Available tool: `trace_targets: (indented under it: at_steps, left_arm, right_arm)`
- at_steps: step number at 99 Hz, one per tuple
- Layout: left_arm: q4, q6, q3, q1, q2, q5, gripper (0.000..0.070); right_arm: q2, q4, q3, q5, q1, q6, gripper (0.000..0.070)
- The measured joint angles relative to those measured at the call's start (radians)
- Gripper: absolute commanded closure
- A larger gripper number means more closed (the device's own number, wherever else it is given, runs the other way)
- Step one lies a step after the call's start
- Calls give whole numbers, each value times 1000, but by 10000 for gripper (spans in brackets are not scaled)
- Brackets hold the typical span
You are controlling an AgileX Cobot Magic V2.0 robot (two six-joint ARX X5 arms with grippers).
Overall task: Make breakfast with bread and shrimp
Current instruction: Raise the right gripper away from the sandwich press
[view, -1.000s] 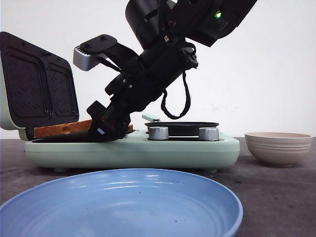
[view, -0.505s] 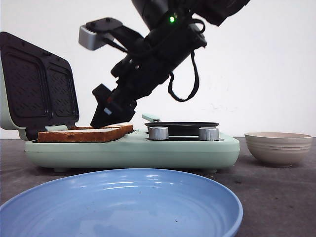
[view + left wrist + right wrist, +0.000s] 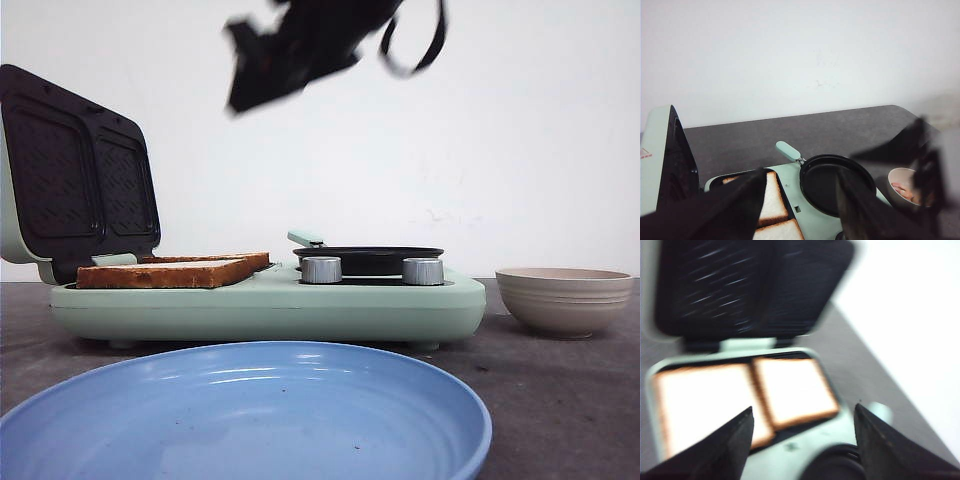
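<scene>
Toast down, grippers empty.
Two bread slices (image 3: 795, 390) lying side by side in the open mint sandwich maker (image 3: 270, 305); right gripper (image 3: 802, 445) spread wide above them, left gripper (image 3: 800, 205) likewise spread.

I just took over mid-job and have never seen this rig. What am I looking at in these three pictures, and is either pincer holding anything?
The machine is a two-armed table robot. The front view looks forward over the table; the other two come from cameras on each wrist. On the table sit a mint-green breakfast maker with its lid open, two bread slices in its sandwich tray, a small black pan beside them, a beige bowl and a blue plate. The right pincer and the left pincer are both open and hold nothing, raised above the appliance.
</scene>
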Motion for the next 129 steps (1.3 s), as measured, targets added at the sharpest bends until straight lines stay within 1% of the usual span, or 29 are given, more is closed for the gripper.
trace_targets:
  at_steps: [14, 33, 48, 60, 71, 78, 79, 84, 94, 95, 102, 107, 113, 121, 125, 129]
  left_arm:
    - [-21, 0, 0, 0, 0, 0, 469]
    - [-53, 0, 0, 0, 0, 0, 469]
    - [-52, 0, 0, 0, 0, 0, 469]
    - [-53, 0, 0, 0, 0, 0, 468]
    - [-55, 0, 0, 0, 0, 0, 468]
    - [-67, 0, 0, 0, 0, 0, 468]
    - [-81, 0, 0, 0, 0, 0, 468]
    - [-97, 0, 0, 0, 0, 0, 469]
    - [-120, 0, 0, 0, 0, 0, 469]
    - [-133, 0, 0, 0, 0, 0, 469]
    - [-142, 0, 0, 0, 0, 0, 469]
    - [-145, 0, 0, 0, 0, 0, 469]
    - [-145, 0, 0, 0, 0, 0, 468]
    - [-145, 0, 0, 0, 0, 0, 469]
    - [-145, 0, 0, 0, 0, 0, 469]
    - [-145, 0, 0, 0, 0, 0, 469]
  right_arm:
    - [-134, -40, 0, 49, -47, 123, 311]
    - [-288, -154, 0, 49, -120, 249, 311]
    - [-362, -314, 0, 49, -177, 316, 312]
    - [-390, -478, 0, 48, -211, 340, 313]
    - [-401, -602, -1, 14, -233, 346, 312]
    - [-411, -622, -3, -21, -249, 349, 313]
    - [-428, -615, -9, -58, -265, 350, 313]
    - [-447, -609, -20, -86, -281, 350, 317]
    - [-501, -570, -76, -121, -316, 350, 356]
    - [-548, -531, -149, -139, -349, 350, 379]
    - [-596, -494, -235, -140, -380, 357, 391]
    - [-631, -478, -294, -139, -400, 372, 417]
    - [-672, -465, -359, -139, -423, 397, 485]
    - [-720, -462, -422, -139, -445, 434, 640]
    - [-739, -461, -446, -139, -450, 449, 685]
    - [-753, -460, -465, -139, -451, 458, 690]
